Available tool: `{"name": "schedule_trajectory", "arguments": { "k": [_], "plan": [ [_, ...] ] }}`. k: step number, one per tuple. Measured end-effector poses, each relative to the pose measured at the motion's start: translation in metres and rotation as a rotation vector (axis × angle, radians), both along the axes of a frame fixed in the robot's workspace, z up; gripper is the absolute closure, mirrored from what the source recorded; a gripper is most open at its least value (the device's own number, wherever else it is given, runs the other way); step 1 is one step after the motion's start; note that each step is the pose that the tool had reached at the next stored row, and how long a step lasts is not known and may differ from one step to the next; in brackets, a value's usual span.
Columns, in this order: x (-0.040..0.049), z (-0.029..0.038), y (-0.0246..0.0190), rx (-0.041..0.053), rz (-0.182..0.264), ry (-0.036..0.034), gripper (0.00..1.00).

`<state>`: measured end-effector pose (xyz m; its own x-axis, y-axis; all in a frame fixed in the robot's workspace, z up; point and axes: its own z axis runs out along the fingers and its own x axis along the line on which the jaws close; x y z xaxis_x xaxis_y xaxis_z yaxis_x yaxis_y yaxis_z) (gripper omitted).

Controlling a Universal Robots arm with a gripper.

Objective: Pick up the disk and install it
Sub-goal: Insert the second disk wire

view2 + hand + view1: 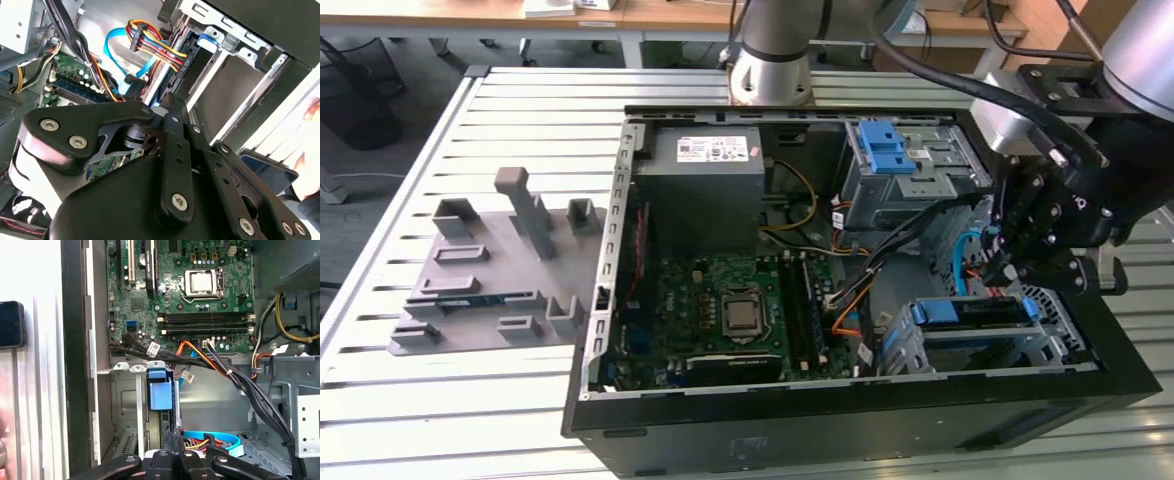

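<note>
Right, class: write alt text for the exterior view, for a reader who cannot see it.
A black gripper hangs over the drive cage at the exterior view's right of an open computer case, near a blue-framed disk. A grey fixture lies beside the case.

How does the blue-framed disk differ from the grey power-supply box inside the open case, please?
The power-supply box is a big block, the disk a slim slab. The box is grey with a white sticker; the disk is framed in blue. The box sits at the far side of the case, the disk in a metal cage at its near side. Both are inside the open case.
</note>
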<state>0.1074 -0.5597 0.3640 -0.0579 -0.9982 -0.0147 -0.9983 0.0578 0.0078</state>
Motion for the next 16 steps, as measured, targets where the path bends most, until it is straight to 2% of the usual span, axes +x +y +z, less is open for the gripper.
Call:
{"name": "schedule_trajectory", "arguments": {
  "k": [3, 5, 10, 16],
  "plan": [
    [-0.0034, 0.0005, 0.0, -0.0001, 0.0, -0.0136, 0.89],
    [-0.0036, 0.0021, 0.0005, -0.0004, 0.0, -0.0169, 0.89],
    [-0.0037, 0.0093, 0.0025, -0.0004, 0.0, -0.0176, 0.89],
    [-0.0037, 0.0152, 0.0078, -0.0022, 0.0, -0.0176, 0.89]
  ]
}}
